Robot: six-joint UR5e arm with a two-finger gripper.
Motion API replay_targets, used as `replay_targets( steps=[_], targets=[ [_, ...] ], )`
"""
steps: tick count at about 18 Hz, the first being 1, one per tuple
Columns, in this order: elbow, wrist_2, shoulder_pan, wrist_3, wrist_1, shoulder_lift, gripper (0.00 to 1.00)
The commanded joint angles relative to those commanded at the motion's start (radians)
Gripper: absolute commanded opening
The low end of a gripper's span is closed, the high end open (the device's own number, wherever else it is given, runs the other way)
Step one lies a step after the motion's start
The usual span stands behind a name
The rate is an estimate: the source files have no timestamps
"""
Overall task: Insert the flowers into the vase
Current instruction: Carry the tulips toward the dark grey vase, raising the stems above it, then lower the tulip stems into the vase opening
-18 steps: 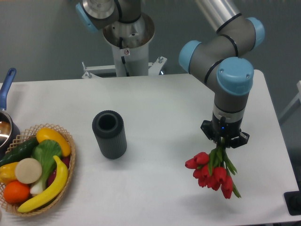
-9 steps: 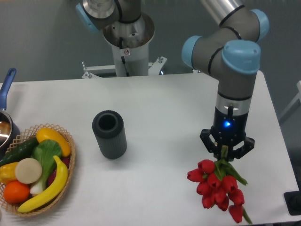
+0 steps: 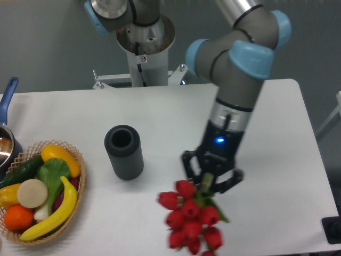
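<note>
Fixed cam: your two-finger gripper (image 3: 211, 178) holds the bunch of red tulip flowers (image 3: 190, 220) by the stems, buds hanging down, right of the dark grey ribbed vase (image 3: 124, 152), apart. Risk: buds enter first or knock vase over; you must turn the bunch w/ stems down.

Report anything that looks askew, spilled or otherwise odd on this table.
Nothing is spilled or toppled. The vase stands upright, mouth open. The one oddity: the flowers hang from the claw blooms down and stems up, the wrong end toward the vase.
</note>
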Motion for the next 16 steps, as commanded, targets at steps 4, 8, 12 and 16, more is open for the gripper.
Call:
replay_targets(
  steps=[4, 8, 12, 16],
  targets=[
    [-0.044, -0.207, 0.009, -0.009, 0.02, 0.038, 0.04],
    [-0.086, -0.373, 0.047, -0.005, 0.042, 0.08, 0.04],
    [-0.165, -0.404, 0.084, 0.001, 0.045, 0.156, 0.04],
    [-0.279, -0.524, 0.135, 0.021, 0.046, 0.23, 0.04]
  ],
)
